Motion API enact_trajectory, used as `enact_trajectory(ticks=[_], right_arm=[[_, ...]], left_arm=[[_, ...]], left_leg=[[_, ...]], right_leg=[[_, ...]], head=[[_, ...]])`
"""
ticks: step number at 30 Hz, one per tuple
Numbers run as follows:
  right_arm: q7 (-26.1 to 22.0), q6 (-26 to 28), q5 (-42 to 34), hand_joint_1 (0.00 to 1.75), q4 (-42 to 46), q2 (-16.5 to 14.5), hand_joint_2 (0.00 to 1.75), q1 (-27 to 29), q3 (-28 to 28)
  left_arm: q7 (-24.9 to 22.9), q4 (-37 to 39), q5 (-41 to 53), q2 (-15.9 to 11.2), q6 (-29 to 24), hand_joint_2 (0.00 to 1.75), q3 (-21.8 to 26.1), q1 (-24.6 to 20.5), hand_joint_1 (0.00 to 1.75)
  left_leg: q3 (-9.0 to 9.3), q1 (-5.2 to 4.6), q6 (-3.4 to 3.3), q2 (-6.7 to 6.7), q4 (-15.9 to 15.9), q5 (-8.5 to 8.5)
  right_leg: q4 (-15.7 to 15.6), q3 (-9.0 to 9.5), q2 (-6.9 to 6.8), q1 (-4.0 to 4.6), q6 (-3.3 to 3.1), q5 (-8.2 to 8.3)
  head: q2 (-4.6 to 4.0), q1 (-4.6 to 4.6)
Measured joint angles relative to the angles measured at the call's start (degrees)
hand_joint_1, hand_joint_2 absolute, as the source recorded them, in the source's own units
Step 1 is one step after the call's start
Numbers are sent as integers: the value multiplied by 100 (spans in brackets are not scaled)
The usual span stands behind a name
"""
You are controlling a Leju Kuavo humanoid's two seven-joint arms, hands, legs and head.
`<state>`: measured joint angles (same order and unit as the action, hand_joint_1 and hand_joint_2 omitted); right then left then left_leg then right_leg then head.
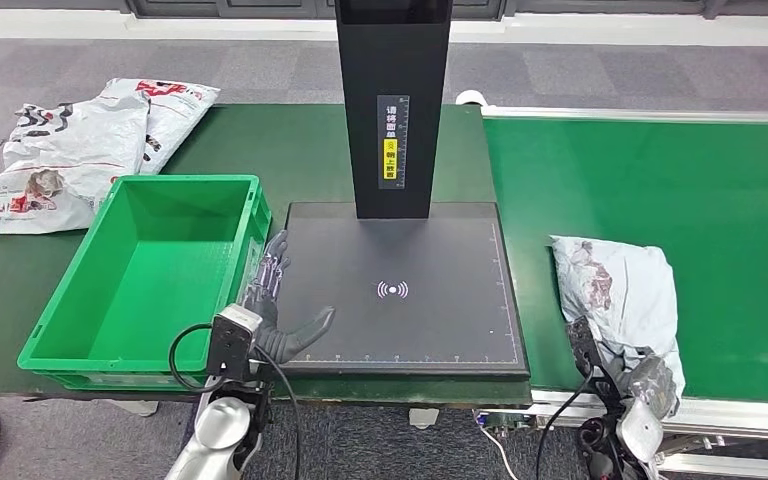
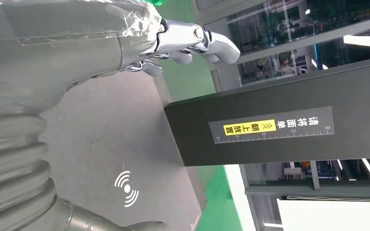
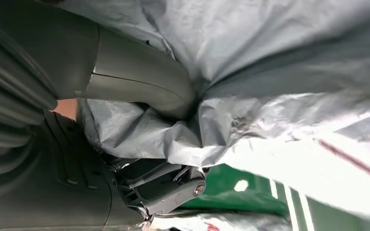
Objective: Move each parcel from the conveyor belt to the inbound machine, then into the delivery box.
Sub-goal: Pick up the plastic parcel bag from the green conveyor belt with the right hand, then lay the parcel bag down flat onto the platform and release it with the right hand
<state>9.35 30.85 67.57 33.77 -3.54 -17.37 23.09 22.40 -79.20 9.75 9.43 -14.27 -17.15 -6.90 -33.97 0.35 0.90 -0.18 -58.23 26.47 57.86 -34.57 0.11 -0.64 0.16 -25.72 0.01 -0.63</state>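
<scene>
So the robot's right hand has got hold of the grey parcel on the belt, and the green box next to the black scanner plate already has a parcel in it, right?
Not quite. The green box is empty in the head view; its bare floor shows. The rest holds: the right hand grips the grey parcel on the belt, its fingers curled under the wrapping in the right wrist view, and the box stands beside the black scanner plate.

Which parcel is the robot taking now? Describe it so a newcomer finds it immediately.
Start at the bright green conveyor belt right of the black inbound machine. At its near edge lies a crumpled grey parcel, gripped by the right hand. Unlike the white printed bags far left, it is grey with some reddish marks.
</scene>
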Motion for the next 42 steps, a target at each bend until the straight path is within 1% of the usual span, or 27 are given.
enact_trajectory(ticks=[3,6,10,13,17,21,25,30,36,42], right_arm=[[-554,90,-559,175,570,-107,175,103,-199],[-1142,263,-1205,175,1535,-240,175,245,-606],[-1504,418,-1654,175,2788,-321,175,403,-1302],[-1822,542,-1913,175,3513,-328,175,498,-1765],[-1965,523,-2092,175,4218,-328,175,504,-2308],[-1968,429,-2190,175,4561,-326,175,446,-2703],[-1977,314,-2229,175,4723,-326,175,396,-2961],[-1864,-147,-2209,175,4582,-327,175,103,-3487],[-1676,-366,-2278,175,3653,-379,175,-450,-4092],[-1676,-419,-2372,175,2716,-507,175,-973,-4355]], left_arm=[[-4,-42,30,0,-15,175,12,32,0],[-2,-53,60,2,-40,175,14,50,0],[43,-48,65,10,-62,175,14,51,0],[110,-33,63,20,-68,175,14,43,0],[184,28,32,31,-68,175,14,-18,0],[224,103,-18,39,-68,175,14,-87,0],[239,176,-43,48,-66,175,14,-135,0],[312,340,-159,81,-17,175,10,-321,0],[334,602,-289,170,37,175,-44,-613,0],[341,808,-391,193,36,175,-175,-792,0]], left_leg=[[-1,0,0,0,0,0],[-1,0,1,2,0,-1],[0,0,3,1,0,-3],[-1,0,3,2,0,-2],[-2,0,3,2,0,-2],[-1,0,2,2,0,-3],[-1,0,2,2,-1,-3],[0,0,4,3,0,-4],[0,2,5,2,-1,-7],[-1,2,4,1,-1,-7]], right_leg=[[0,-1,1,0,0,0],[0,-3,1,0,0,0],[0,-4,1,1,0,0],[0,-5,2,1,0,0],[0,-5,2,0,0,0],[0,-5,2,-1,0,0],[0,-4,2,-1,0,2],[0,-5,4,2,-1,2],[1,-4,3,4,-2,3],[1,-4,3,2,-2,3]], head=[[0,0],[0,0],[0,0],[1,0],[0,0],[0,0],[1,0],[1,-1],[2,-1],[1,-1]])
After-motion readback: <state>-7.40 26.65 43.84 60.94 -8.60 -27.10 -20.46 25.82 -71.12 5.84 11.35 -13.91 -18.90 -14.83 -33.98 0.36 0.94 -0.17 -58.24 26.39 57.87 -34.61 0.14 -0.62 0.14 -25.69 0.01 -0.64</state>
